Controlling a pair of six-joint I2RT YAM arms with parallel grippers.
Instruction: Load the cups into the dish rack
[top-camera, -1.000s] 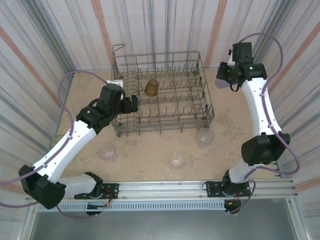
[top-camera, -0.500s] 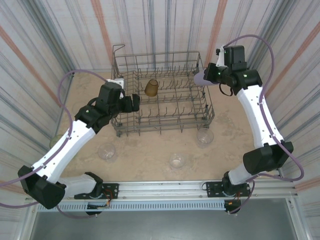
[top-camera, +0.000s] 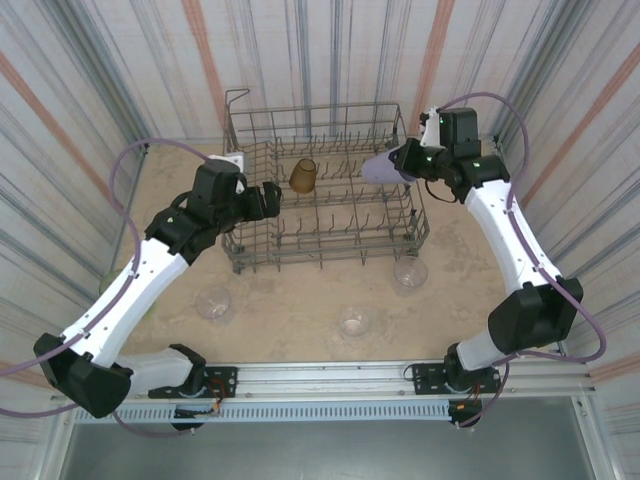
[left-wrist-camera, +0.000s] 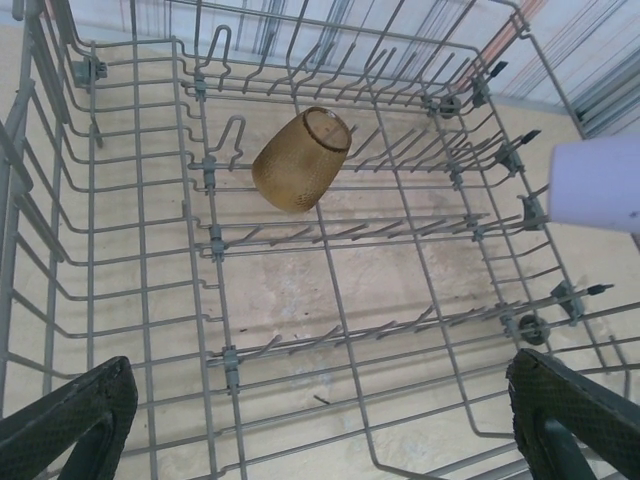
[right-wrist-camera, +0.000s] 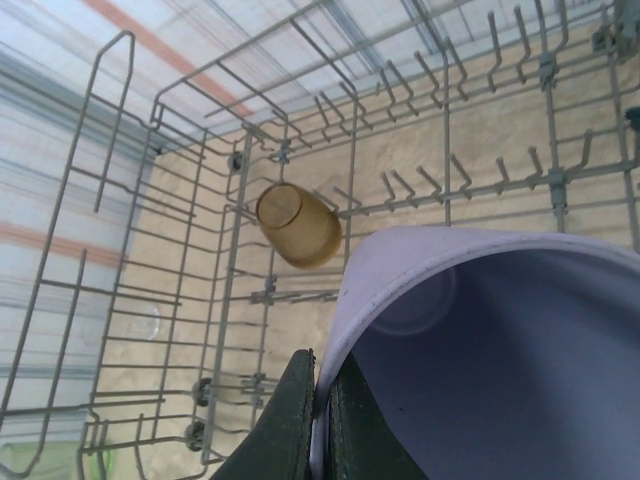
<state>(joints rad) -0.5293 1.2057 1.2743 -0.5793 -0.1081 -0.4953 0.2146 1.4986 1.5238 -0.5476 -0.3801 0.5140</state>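
Lavender cup (top-camera: 383, 168) is pinched by its rim in your right claw (top-camera: 405, 165), above the dish rack's (top-camera: 330, 255) right edge. It lies nearly level, base pointing toward the left edge, with free tines below it. Your left claw (top-camera: 268, 203) sits spread at the left edge.

Site: I took it for a robot test cell, no home | Walls: striped panels (top-camera: 90, 90) boxed in the beige bench (top-camera: 300, 290) | Rig: left arm (top-camera: 140, 285) and right arm (top-camera: 510, 235) were bolted to an aluminium rail (top-camera: 330, 372) | Prop: lone dish rack (top-camera: 330, 215)
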